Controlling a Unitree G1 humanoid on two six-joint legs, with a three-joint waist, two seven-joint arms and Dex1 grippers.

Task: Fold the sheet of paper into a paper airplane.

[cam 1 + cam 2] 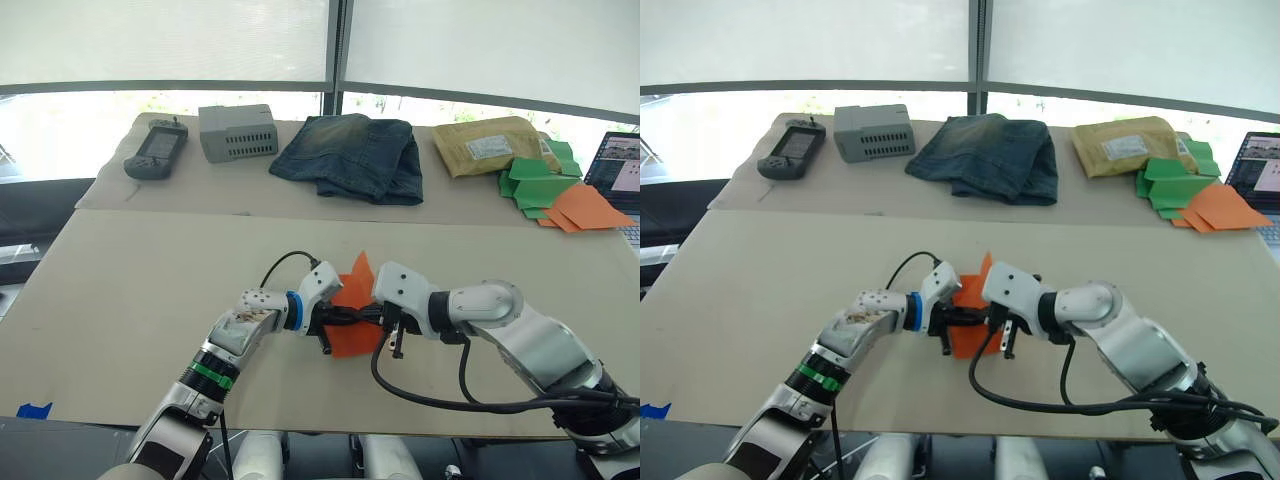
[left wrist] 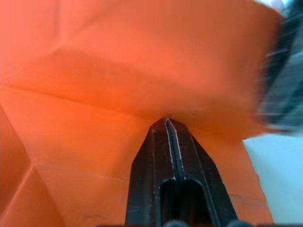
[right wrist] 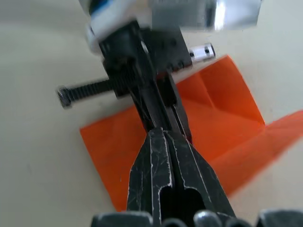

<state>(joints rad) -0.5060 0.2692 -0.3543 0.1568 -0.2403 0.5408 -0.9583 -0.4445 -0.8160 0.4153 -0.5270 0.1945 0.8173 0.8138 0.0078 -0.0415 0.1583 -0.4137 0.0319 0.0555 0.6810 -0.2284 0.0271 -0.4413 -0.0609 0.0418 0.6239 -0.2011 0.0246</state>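
Left eye view is taken up mostly by the table (image 1: 120, 310), a pale board on which the work is done near the front edge, within reach of both arms. Along the far edge a second surface is laid with items well apart from the work: a pair of folded jeans (image 1: 352, 155), a padded envelope (image 1: 490, 145), a grey box (image 1: 237, 131), a handheld controller (image 1: 155, 150), a stack of green paper shapes (image 1: 535, 180) and some paler orange pieces (image 1: 585, 208). They are kept back, it seems, so that the folding area is left free.

At the middle of the table the sheet of paper (image 1: 352, 318) is between the two arms, part of it lying flat and one pointed flap raised upright. The sheet is reached from opposite sides, presumably so that one side is anchored while a crease is formed along the line between the tips.

The left gripper (image 2: 166, 124) is seen in its wrist view with its fingers pressed together on a raised ridge of the orange paper, so no fold is judged to be pinched there. The right gripper (image 3: 163, 135) is likewise closed, its fingers meeting tip to tip with those of the left gripper over the sheet, and no paper appears to be nipped at that same spot. The plane is judged only partly folded.
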